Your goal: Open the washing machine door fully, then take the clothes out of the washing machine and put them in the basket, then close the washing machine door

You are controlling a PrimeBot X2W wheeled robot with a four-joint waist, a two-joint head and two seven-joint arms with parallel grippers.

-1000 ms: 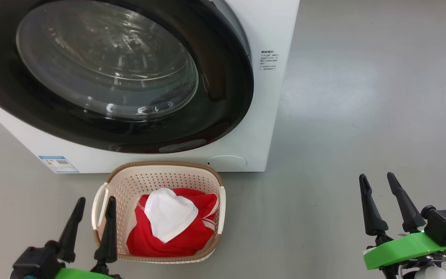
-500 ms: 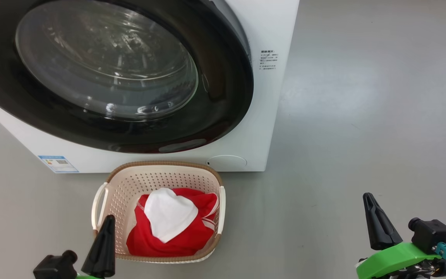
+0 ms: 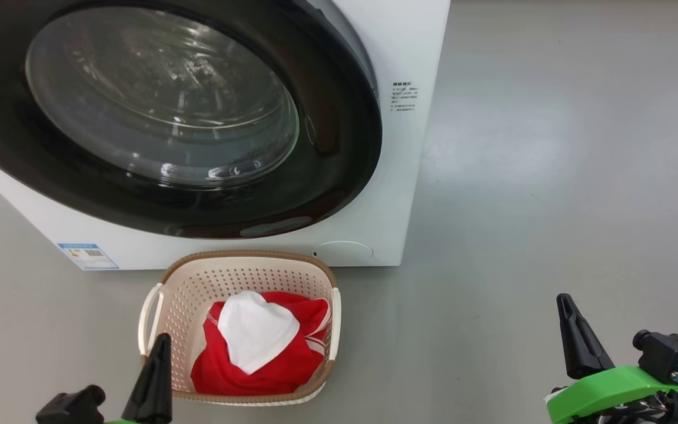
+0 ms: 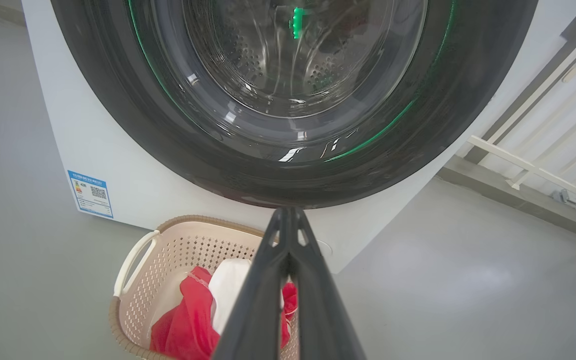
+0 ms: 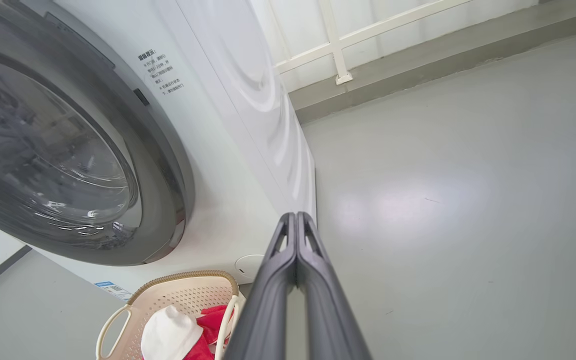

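Head view, items as found. Left gripper (image 3: 160, 347): two dark fingers pressed flat together, closed on themselves; the left wrist view shows the same, left gripper (image 4: 288, 220) with its tips meeting in a single point. Right gripper (image 3: 565, 306): likewise closed, finger against finger, on a green mount, hanging over bare grey floor (image 3: 551, 147); confirmed in the right wrist view, right gripper (image 5: 295, 220). Basket (image 3: 245, 259): cream perforated plastic, brown woven-look rim, standing on the floor just ahead and to the right of the left gripper's tip, which overlaps its near left corner in this view; well apart to the left of the right gripper. Clothes (image 3: 283, 368): red fabric heaped inside the basket, a white panel (image 3: 253, 330) lying uppermost. Washing machine (image 3: 404, 47): white front-loader, beyond the basket and ahead of both grippers, nearer the left one. Washing machine door (image 3: 342, 147): glossy black rim around a bulging glass window (image 3: 162, 100), apparently shut flush against the machine front, though the latch itself cannot be made out. Blue-edged sticker (image 3: 89, 256): low on the machine's front, ahead and left of the left gripper. Round cap (image 3: 344, 250): lower right of the machine's front, just behind the basket.
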